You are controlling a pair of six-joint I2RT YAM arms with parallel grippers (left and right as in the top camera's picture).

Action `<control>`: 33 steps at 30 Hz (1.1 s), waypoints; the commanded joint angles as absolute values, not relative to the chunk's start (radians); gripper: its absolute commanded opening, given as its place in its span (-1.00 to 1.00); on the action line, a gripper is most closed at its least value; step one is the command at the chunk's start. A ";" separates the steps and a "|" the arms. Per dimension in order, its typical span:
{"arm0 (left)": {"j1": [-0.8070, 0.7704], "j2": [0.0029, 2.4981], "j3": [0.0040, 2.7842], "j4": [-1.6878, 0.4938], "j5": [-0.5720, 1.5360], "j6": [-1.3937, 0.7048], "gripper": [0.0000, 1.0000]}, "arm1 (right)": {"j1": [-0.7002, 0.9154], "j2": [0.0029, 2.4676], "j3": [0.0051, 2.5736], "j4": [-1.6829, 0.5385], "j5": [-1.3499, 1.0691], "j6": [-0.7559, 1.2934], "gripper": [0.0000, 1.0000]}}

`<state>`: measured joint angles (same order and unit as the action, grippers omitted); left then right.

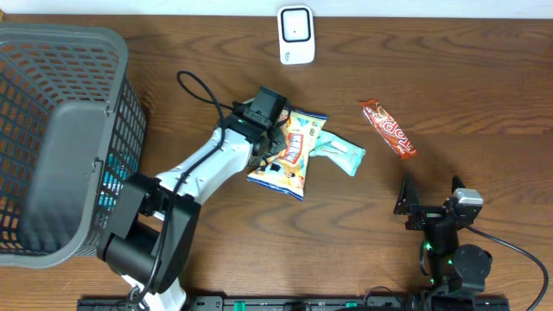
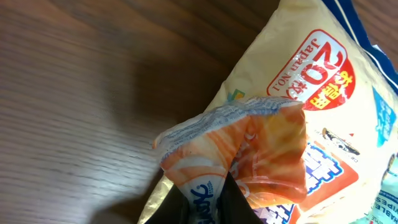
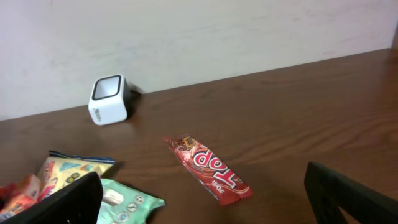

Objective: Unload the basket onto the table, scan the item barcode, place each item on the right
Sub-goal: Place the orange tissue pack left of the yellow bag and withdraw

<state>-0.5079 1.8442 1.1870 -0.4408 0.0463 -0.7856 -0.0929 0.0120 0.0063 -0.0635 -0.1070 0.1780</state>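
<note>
My left gripper [image 2: 203, 200] is shut on the end of a small orange and white snack packet [image 2: 249, 146], which is pinched between its dark fingers [image 2: 238, 204]. The packet hangs over a larger yellow snack bag [image 2: 323, 93] lying on the table. In the overhead view the left gripper [image 1: 275, 142] sits over that yellow bag [image 1: 298, 164] at the table's middle. The white barcode scanner [image 1: 295, 34] stands at the far edge. No barcode shows. My right gripper [image 1: 429, 207] rests near the front right, open and holding nothing.
A mint green packet [image 1: 344, 153] lies beside the yellow bag. A red Top bar [image 1: 389, 128] lies to the right, ahead of the right gripper [image 3: 205, 208]. A grey mesh basket [image 1: 60, 130] fills the left side. The scanner [image 3: 109, 99] faces away from the wall.
</note>
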 commanded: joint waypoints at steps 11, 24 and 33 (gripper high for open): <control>-0.490 1.811 1.182 -0.429 0.010 -0.787 -0.85 | -0.087 0.007 0.006 -0.068 -0.103 0.171 0.99; -0.471 1.811 1.182 -0.520 -0.052 -0.787 0.01 | -0.087 0.007 0.006 -0.068 -0.103 0.171 0.99; -0.443 1.678 1.224 -0.567 0.011 -0.651 0.46 | -0.087 0.007 0.006 -0.068 -0.103 0.171 0.99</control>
<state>-0.4583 1.7866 1.1870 -0.5541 -0.0044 -0.7570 -0.0929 0.0120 0.0063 -0.0635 -0.1074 0.1776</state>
